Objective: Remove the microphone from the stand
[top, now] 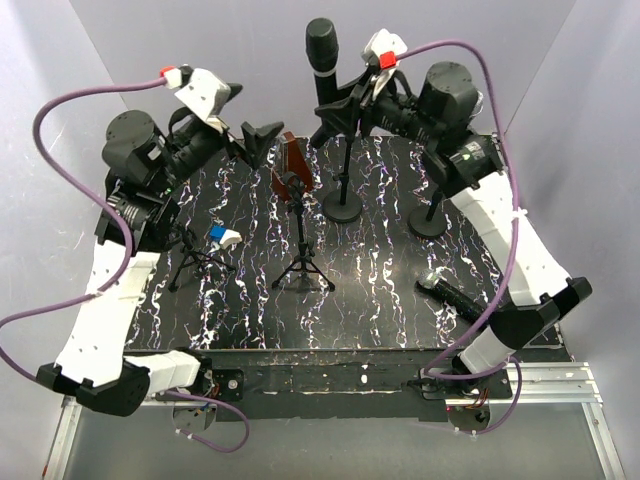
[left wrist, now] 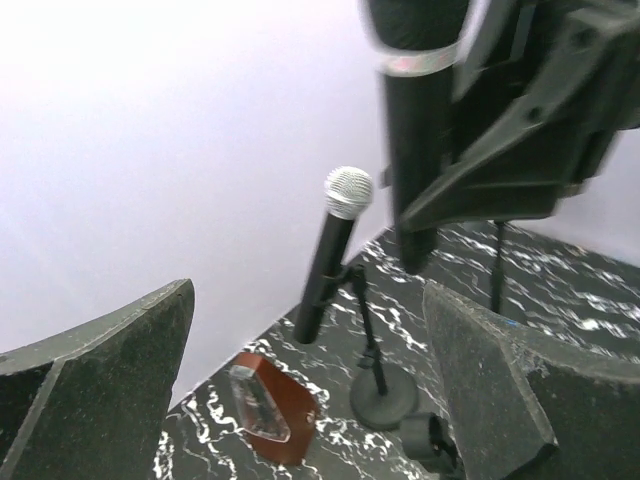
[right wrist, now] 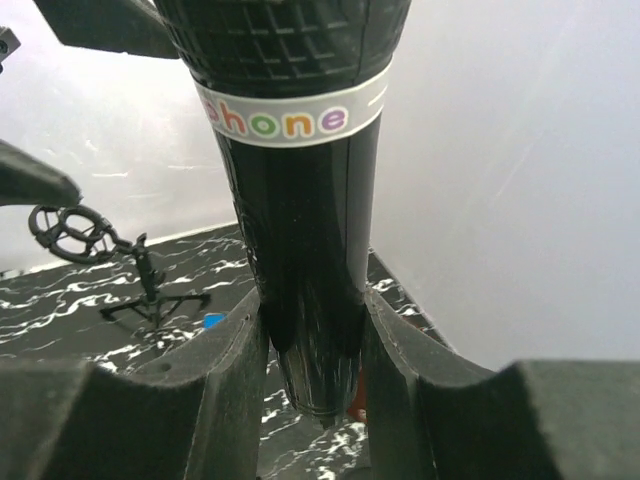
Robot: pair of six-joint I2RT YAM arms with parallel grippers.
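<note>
My right gripper (top: 342,112) is shut on a black microphone (top: 322,58) and holds it upright in the air at the back of the table. In the right wrist view the fingers (right wrist: 225,380) clamp its lower body (right wrist: 305,230), and its bottom tip hangs free with no clip around it. A round-base stand (top: 343,205) is below it. My left gripper (top: 246,115) is open and empty, raised to the left of it. The left wrist view shows the held microphone (left wrist: 415,130) and a silver-headed microphone (left wrist: 335,250) clipped on a round-base stand (left wrist: 383,400).
A second round-base stand (top: 428,222) is under my right arm. Another black microphone (top: 455,293) lies on the table at the right. Two tripod stands (top: 303,270) (top: 195,255), a blue-white object (top: 222,235) and a brown block (top: 295,165) stand at centre-left.
</note>
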